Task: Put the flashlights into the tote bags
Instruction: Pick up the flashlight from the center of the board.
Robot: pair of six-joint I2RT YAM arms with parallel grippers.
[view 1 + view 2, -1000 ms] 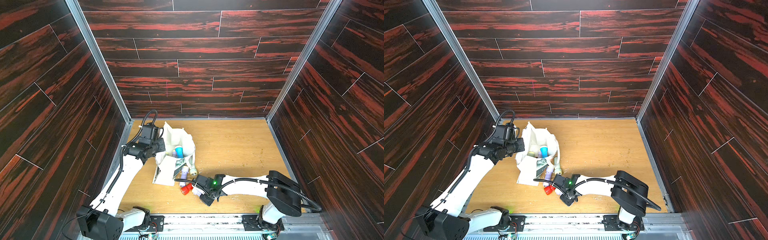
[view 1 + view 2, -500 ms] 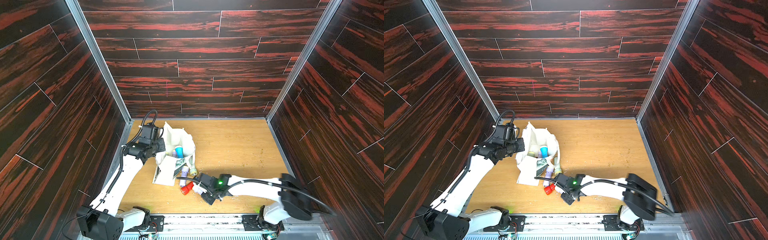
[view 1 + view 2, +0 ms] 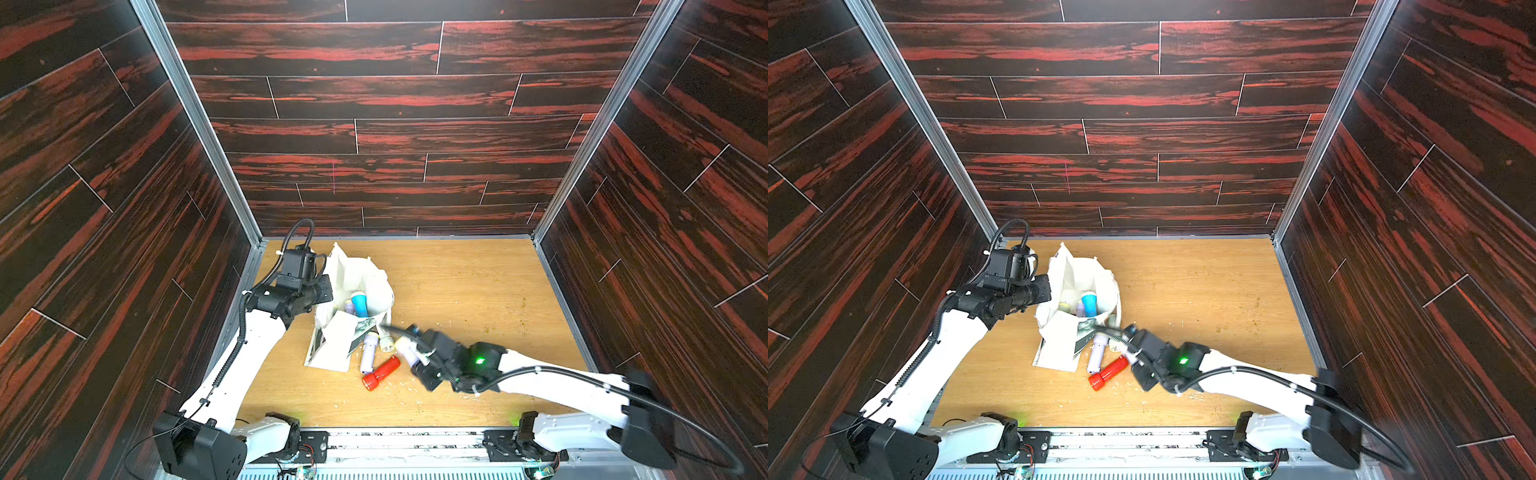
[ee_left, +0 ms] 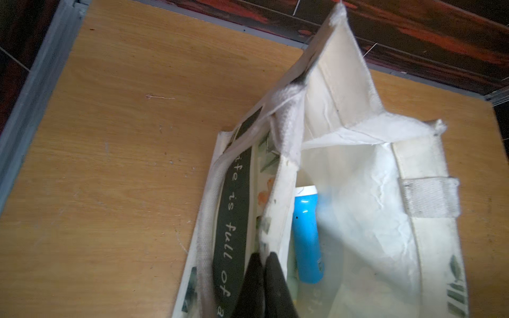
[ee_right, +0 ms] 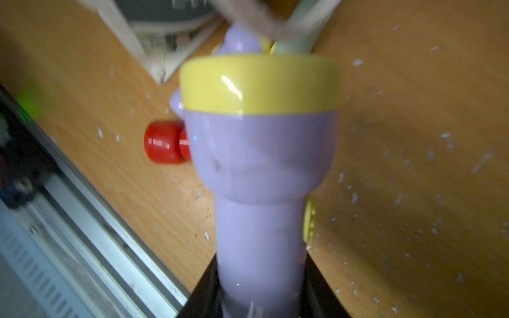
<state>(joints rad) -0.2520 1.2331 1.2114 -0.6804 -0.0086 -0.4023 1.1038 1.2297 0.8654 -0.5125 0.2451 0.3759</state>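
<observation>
The off-white tote bag [image 3: 365, 274] stands open at the table's left, and my left gripper [image 4: 264, 257] is shut on its printed side's rim [image 4: 278, 220]. A blue flashlight [image 4: 305, 234] stands inside it, seen in both top views [image 3: 1089, 302]. My right gripper [image 5: 260, 280] is shut on the barrel of a lilac flashlight [image 5: 259, 165] with a yellow head ring, held well above the table in front of the bag [image 3: 406, 348]. On the table lie a red flashlight [image 3: 381, 372], a lilac flashlight [image 3: 368, 353] and a pale flashlight [image 3: 386, 343].
The bag's lower part [image 3: 332, 349] lies folded flat towards the front. White specks litter the wood around the right gripper [image 5: 413, 165]. A metal rail [image 3: 395, 440] runs along the front edge. Dark panelled walls close in the left, back and right sides.
The right arm's elbow has swung out to the right, and its gripper has lifted the lilac flashlight off the table. The left arm and the bag have stayed put.
</observation>
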